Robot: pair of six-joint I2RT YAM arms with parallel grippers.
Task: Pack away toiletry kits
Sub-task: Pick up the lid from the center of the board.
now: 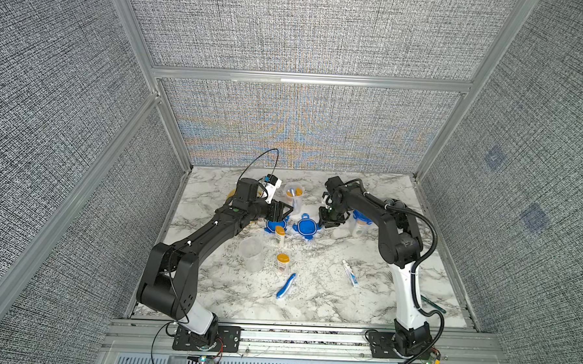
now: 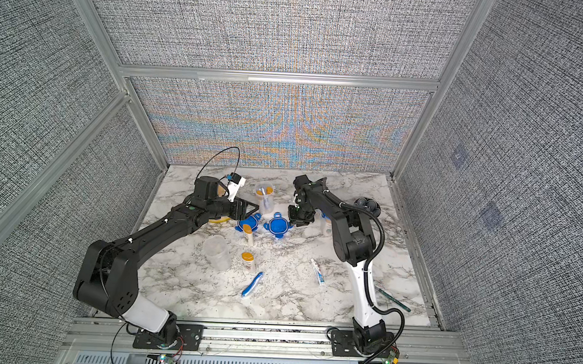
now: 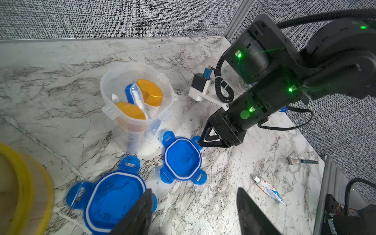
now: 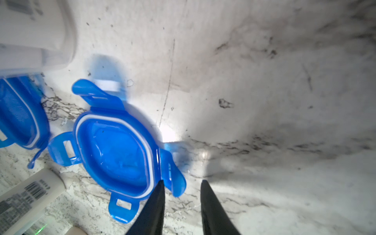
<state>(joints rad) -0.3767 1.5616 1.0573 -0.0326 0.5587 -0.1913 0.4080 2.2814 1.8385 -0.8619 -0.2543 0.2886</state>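
Toward the far edge of the white marbled surface (image 1: 311, 308), about midway between its side edges, a blue four-tab clip lid (image 4: 114, 152) lies flat and loose, white seal ring showing. Right fingers (image 4: 156, 203) stand at the side of it that faces the right edge, tips down near the marble. One tip is at the lid's rim, touching or nearly, cannot tell which. The other is clear over bare marble. The lid's outer tab (image 4: 175, 179) lies in the gap between them. Gap is narrow but open, nothing pinched that I can see. Left fingers (image 3: 140, 213) are spread wide and empty above a second blue clip lid (image 3: 114, 201) just left of the first, so the right arm is plainly the nearer. The lid is squarish-round with no real long axis, so the tab is the one handle. A clear plastic jar (image 1: 293, 193) stands open just beyond the lid toward the far edge, holding orange-capped white bottles (image 3: 149, 91) and a blue-white toothbrush (image 3: 136, 97). Judgement: pinch the tab, lift, carry a short way back to that jar.
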